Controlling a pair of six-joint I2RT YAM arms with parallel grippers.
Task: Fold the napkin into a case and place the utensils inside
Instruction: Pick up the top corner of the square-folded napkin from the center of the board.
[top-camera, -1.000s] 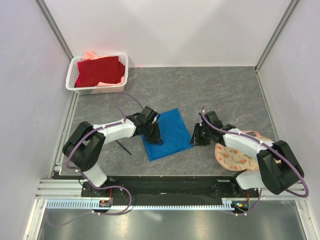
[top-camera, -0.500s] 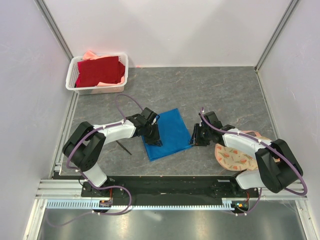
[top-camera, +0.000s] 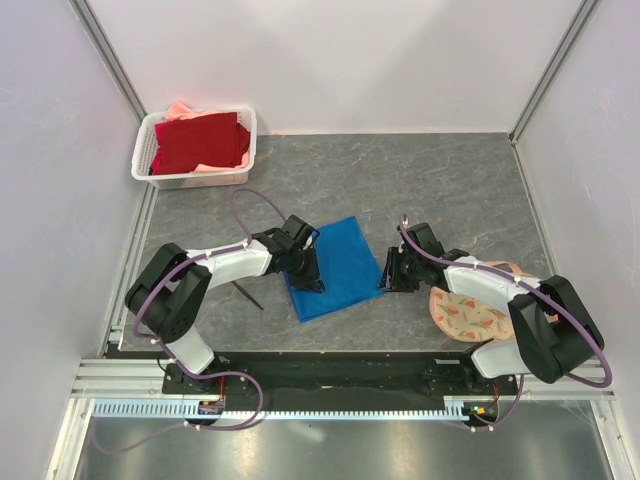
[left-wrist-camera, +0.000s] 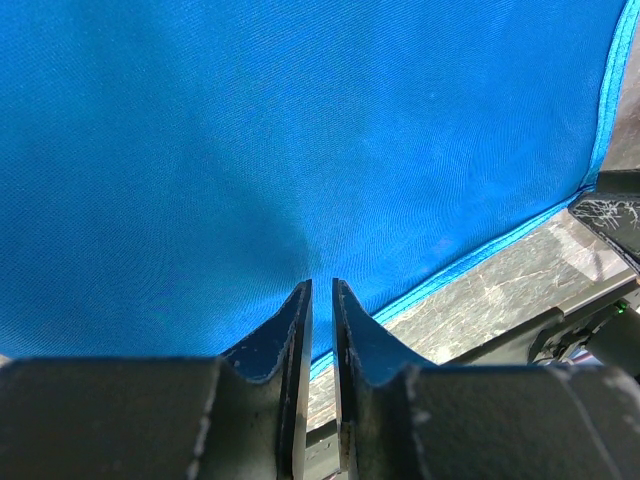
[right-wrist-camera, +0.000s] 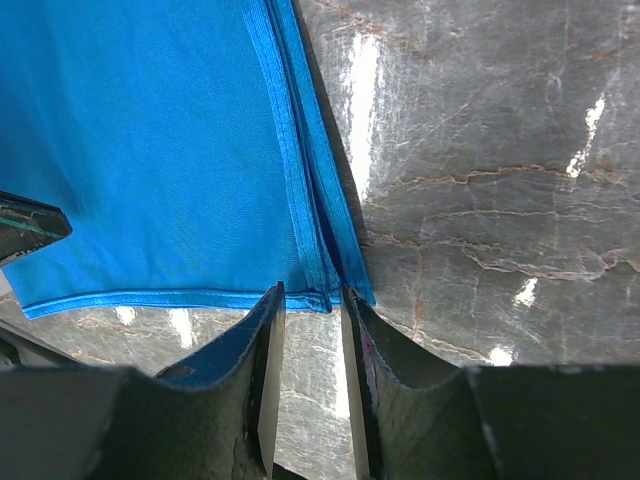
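The blue napkin lies flat on the table, with layered hems along its right edge in the right wrist view. My left gripper rests on its left part. In the left wrist view its jaws are almost together, tips pressed on the cloth. My right gripper is at the napkin's near right corner. Its jaws stand a little apart, with the hemmed corner between the tips. One thin black utensil lies on the table left of the napkin.
A white basket with a dark red cloth stands at the back left. A peach floral mat lies under my right arm. The table is grey stone.
My right gripper has opened slightly at the napkin's corner. The left gripper and the napkin have stayed put.
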